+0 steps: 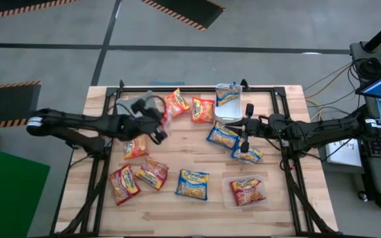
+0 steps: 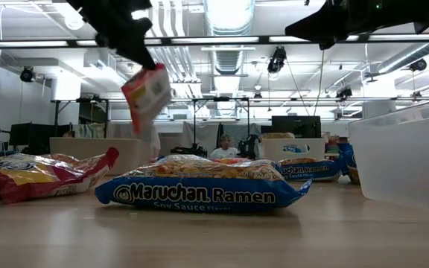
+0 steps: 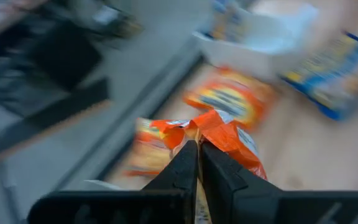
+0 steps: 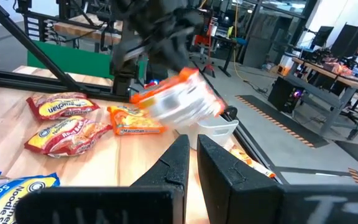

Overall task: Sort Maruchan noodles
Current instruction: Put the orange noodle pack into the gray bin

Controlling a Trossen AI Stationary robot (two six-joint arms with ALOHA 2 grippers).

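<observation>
- Blue soy-sauce packet (image 2: 199, 190) flat on table (image 1: 197, 208), untouched.
- Left gripper (image 3: 197, 152) pinched on orange packet (image 3: 225, 137), airborne; carry steady toward container left of orange pair (image 1: 190, 106).
- Right gripper (image 1: 245, 129) closed, empty, hovering mid-table.

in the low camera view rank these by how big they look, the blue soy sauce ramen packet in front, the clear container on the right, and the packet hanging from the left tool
1. blue soy sauce packet, though nearness to the camera inflates it
2. clear container, cut off by the frame, so its rank against the first is unsure
3. hanging orange packet, held aloft by the left tool, clearly smallest
</observation>
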